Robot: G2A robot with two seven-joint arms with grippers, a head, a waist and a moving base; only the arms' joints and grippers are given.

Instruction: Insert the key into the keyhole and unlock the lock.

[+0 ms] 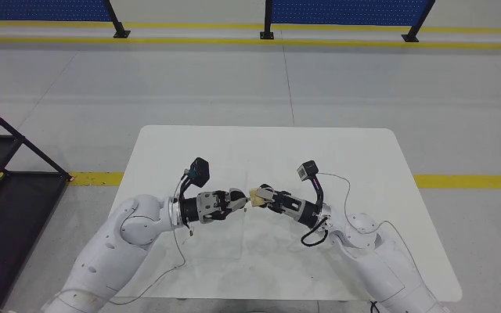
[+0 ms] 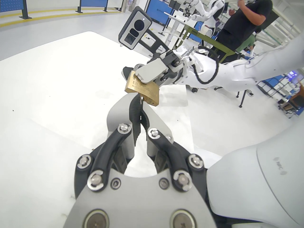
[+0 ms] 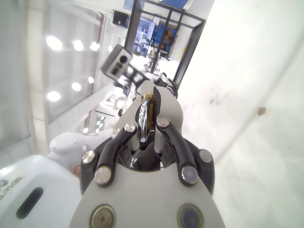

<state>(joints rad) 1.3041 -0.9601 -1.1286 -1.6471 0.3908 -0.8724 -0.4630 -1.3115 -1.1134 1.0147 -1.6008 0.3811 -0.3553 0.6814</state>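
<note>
Item: brass lock [image 2: 142,90], held in the air above the white tabletop [image 1: 352,156], near the middle of its front half and not touching it. Holder: right gripper [image 3: 153,93], fingers clamped on the lock from both sides. In the right wrist view the silver shackle [image 3: 143,117] runs back between the fingers toward the palm, and the brass body sits at the fingertips. Second item: key [image 2: 141,99], pinched between the black pads of the left gripper [image 2: 140,105], whose fingers are pressed together on it. Only a thin sliver of metal shows above the pads, right at the lock's lower edge. It looks to meet the lock there, though how far it sits in the keyhole cannot be told. Arrangement in the top view: left gripper [image 1: 237,201] and right gripper [image 1: 266,196] point at each other tip to tip, with the lock [image 1: 255,199] between them. The lock body hangs tilted in the left wrist view, one corner lower than the other. Surface: tabletop with a few small dark specks.
</note>
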